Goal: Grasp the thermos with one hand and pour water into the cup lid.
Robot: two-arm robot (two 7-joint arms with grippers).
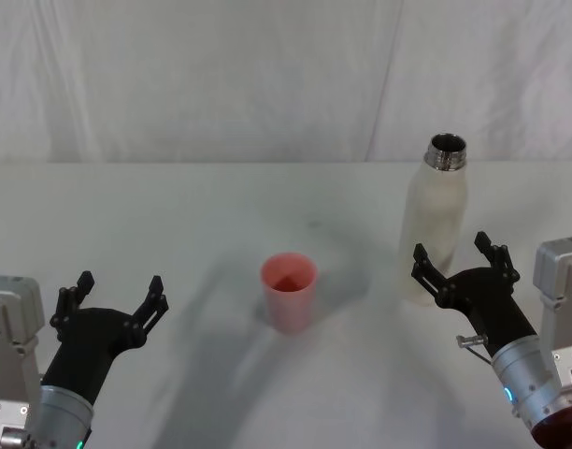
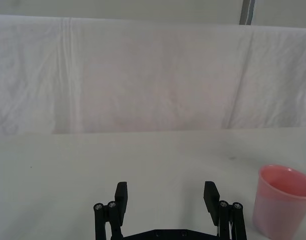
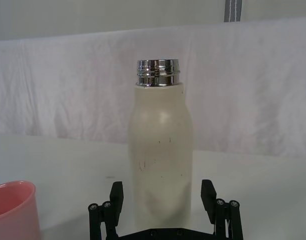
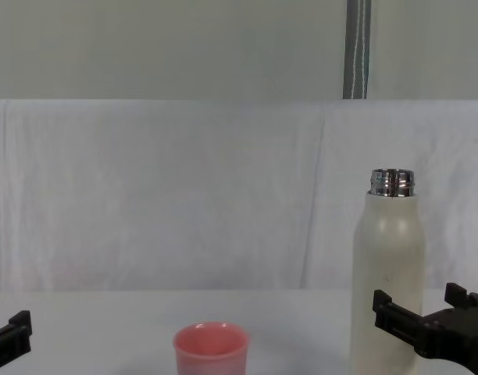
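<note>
The thermos (image 1: pixel 436 224) stands upright and uncapped toward the table's (image 1: pixel 174 215) right side, with the cup (image 1: pixel 288 291) upright near the middle, well apart from it. The right gripper (image 1: pixel 459 260) sits just in front of the thermos, jaws wide, lined up on its lower body but not yet closed on it. The left gripper (image 1: pixel 113 301) waits wide open near the front left edge. Grasping, lifting and pouring all remain.

1. Thermos (image 3: pixel 160 165): plain cream body, no brand, label or print readable.
2. Cup lid (image 1: pixel 288 291): plain pink, no marking.
3. Grippers, table, backdrop cloth: no text, numbers or signs legible.
</note>
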